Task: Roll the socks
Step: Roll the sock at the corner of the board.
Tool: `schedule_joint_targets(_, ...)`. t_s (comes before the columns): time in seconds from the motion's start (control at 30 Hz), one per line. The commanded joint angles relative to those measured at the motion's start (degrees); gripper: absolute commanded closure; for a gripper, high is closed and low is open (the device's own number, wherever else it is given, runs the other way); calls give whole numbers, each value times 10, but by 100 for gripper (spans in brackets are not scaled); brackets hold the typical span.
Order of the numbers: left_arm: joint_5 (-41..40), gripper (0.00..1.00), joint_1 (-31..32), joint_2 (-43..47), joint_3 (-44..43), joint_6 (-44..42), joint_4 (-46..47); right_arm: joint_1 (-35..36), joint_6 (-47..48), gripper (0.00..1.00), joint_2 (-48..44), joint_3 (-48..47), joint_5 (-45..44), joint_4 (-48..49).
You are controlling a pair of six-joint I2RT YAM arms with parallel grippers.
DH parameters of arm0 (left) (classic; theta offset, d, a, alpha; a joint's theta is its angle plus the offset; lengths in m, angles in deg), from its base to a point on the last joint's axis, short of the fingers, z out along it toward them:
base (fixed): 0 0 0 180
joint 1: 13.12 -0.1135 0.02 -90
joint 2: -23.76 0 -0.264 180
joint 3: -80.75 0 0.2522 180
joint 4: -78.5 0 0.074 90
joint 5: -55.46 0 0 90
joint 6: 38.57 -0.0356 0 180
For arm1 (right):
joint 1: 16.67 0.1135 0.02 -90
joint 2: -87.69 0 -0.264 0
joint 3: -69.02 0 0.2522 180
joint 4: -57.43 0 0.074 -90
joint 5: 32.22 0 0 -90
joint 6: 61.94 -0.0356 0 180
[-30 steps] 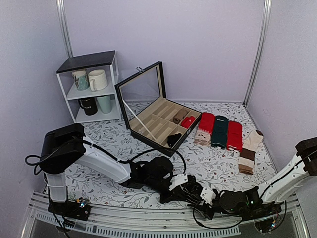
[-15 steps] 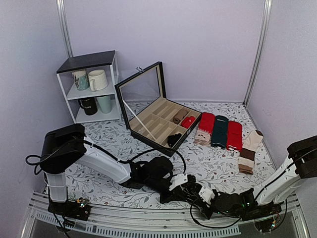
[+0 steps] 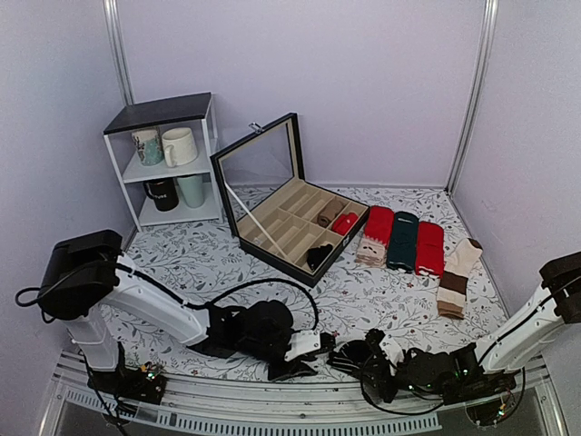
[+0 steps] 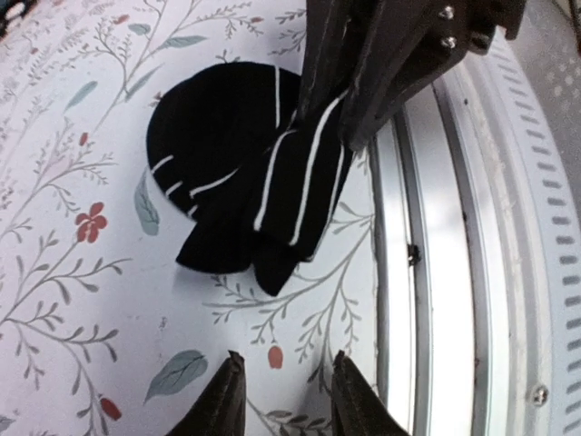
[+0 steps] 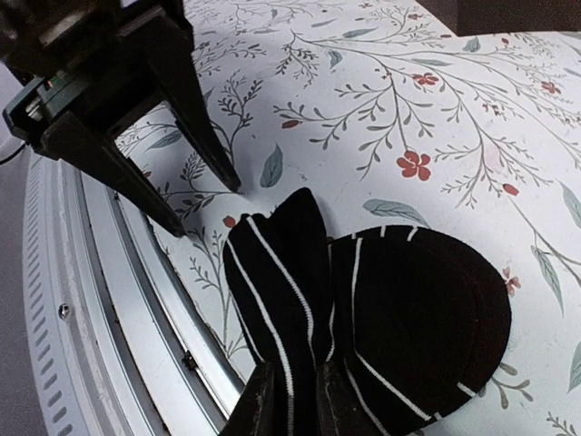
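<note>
- The desk (image 4: 54,300) ends at the metal rail (image 4: 427,272), and the socks (image 4: 227,154) lie right beside it; a hard pull may drag them over.
- Their roll looks loose and may open.
- My right tool (image 5: 295,400) pinches the socks' end; thin cloth may slip.
- My left tool (image 4: 283,400), narrowly open and empty, may bump the roll.

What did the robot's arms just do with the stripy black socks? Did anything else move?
The left pincer opened, seemingly letting go of the stripy socks, and pulled back toward its own side. The right pincer closed on the socks' folded end and now holds them. The open box, the other socks and the mug shelf stayed put.
</note>
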Motion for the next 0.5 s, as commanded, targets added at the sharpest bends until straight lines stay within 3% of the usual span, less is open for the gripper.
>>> schedule_joint_targets(0.0, -55, 65, 15, 47, 37, -63, 73, 4, -94, 85, 29, 22, 29, -69)
schedule_joint_targets(0.23, -27, 63, 16, 43, 68, -111, 187, 3, -180, 85, 76, 17, 59, -62)
schedule_joint_targets(0.47, -11, 57, 16, -1, 49, -145, 210, 4, -230, 86, 85, 46, 80, -12)
